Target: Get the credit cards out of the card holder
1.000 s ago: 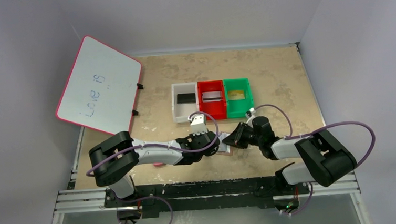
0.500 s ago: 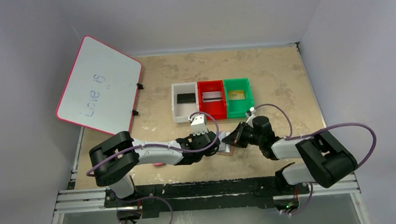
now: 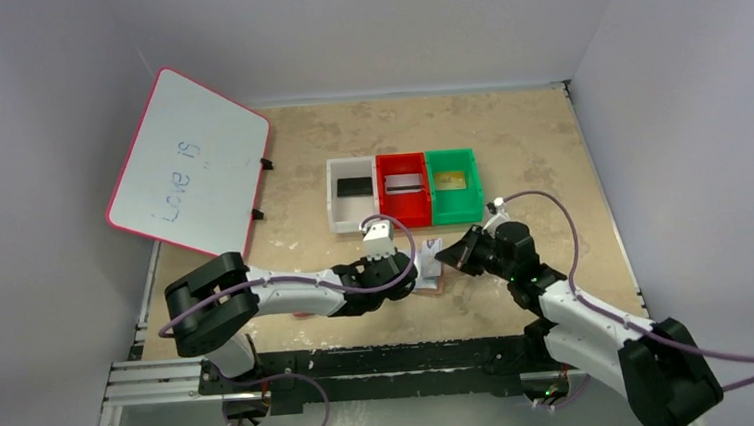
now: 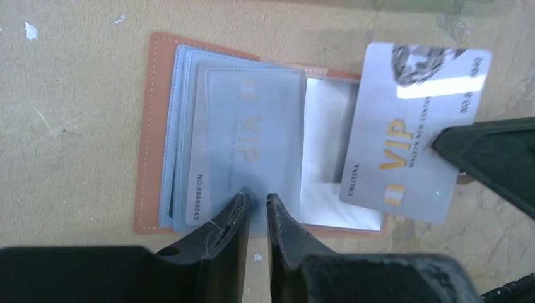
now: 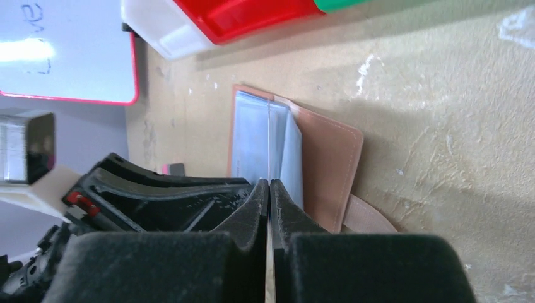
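The tan card holder (image 4: 149, 126) lies open on the table, with pale blue sleeves spread out and a VIP card (image 4: 252, 126) still inside the top sleeve. My left gripper (image 4: 255, 205) stands over the near edge of that sleeve, its jaws a narrow gap apart with nothing pinched between them. My right gripper (image 5: 269, 184) is shut on a silver credit card (image 4: 404, 126), which is held clear of the holder at its right side. The right wrist view shows this card edge-on (image 5: 269, 145) above the holder (image 5: 328, 164). From above, the card (image 3: 429, 250) hangs just above the holder (image 3: 430, 287).
Behind the holder stands a row of bins. The white bin (image 3: 336, 196) holds a black card, the red bin (image 3: 405, 212) a silver one and the green bin (image 3: 455, 209) a gold one. A pink-framed whiteboard (image 3: 189, 161) leans at the back left. A pink eraser (image 3: 302, 314) peeks out under the left arm.
The right gripper closed on the silver card and drew it up and to the right, out of the holder; its arm swung outward. The left gripper stayed put, its jaws parting slightly.
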Robot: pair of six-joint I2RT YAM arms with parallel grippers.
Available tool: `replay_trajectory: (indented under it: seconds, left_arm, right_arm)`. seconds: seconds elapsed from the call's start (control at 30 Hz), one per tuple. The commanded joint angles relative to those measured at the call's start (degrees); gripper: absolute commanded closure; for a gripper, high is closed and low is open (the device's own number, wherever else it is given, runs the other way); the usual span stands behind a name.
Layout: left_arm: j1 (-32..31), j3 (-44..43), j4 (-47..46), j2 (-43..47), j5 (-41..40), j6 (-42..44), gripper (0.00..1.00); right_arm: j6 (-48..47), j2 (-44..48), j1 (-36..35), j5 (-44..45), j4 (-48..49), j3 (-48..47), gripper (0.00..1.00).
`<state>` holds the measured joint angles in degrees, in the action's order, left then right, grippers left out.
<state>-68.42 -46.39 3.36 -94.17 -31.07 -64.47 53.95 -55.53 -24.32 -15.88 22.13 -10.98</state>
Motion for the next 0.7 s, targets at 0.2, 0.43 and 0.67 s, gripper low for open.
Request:
replay_trajectory:
  seconds: [0.2,0.43,0.67]
  left_arm:
    - [-1.3,-1.9,1.2,6.2,0.4,5.1,0.68]
    - [-1.2,-4.8,11.7,12.3,-7.7,7.7,0.47]
    - [5.0,-7.9,25.9,19.2,-13.7,10.4,0.25]
  right_arm:
    - [-8.1,12.9,0.1,3.2,-6.2,-5.4,1.00]
    - [-13.2,14.0,0.2,0.7,-0.1,-5.9,1.00]
    - [-17.5,11.5,0.1,-2.2,4.3,-7.2,1.00]
